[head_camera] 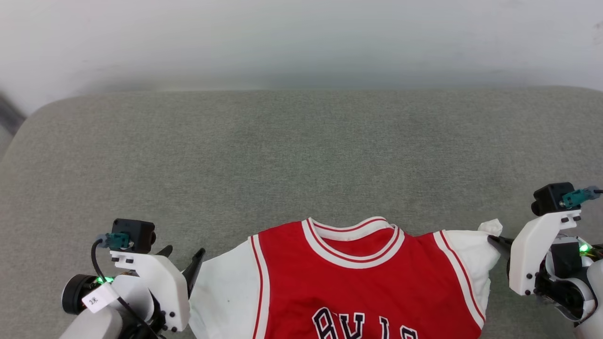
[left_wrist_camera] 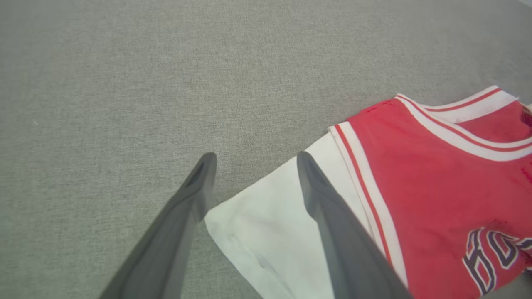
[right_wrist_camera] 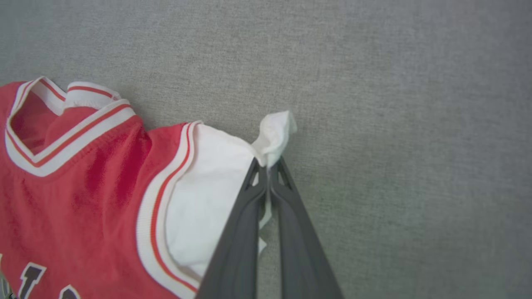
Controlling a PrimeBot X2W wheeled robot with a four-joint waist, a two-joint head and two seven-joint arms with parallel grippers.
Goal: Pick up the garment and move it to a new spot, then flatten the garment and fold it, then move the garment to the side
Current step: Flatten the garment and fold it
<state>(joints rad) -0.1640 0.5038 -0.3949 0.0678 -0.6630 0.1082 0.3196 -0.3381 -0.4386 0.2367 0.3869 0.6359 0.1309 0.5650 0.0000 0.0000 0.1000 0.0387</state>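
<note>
The garment (head_camera: 348, 278) lies front-up on the grey cushion at the bottom centre of the head view, a red jersey with white sleeves and black lettering. My right gripper (right_wrist_camera: 268, 164) is shut on the corner of its white sleeve (right_wrist_camera: 274, 133), a tuft of cloth bunched past the fingertips. In the head view that gripper (head_camera: 494, 240) sits at the shirt's right edge. My left gripper (left_wrist_camera: 253, 160) stands open over the other white sleeve (left_wrist_camera: 266, 224), one finger on the cloth side, one over bare cushion. The left gripper (head_camera: 183, 261) appears at the shirt's left edge.
The grey fabric cushion (head_camera: 301, 155) stretches wide beyond the collar, with a pale wall behind it. Its rounded left corner (head_camera: 33, 117) drops off at the far left. The shirt's lower part runs off the bottom of the head view.
</note>
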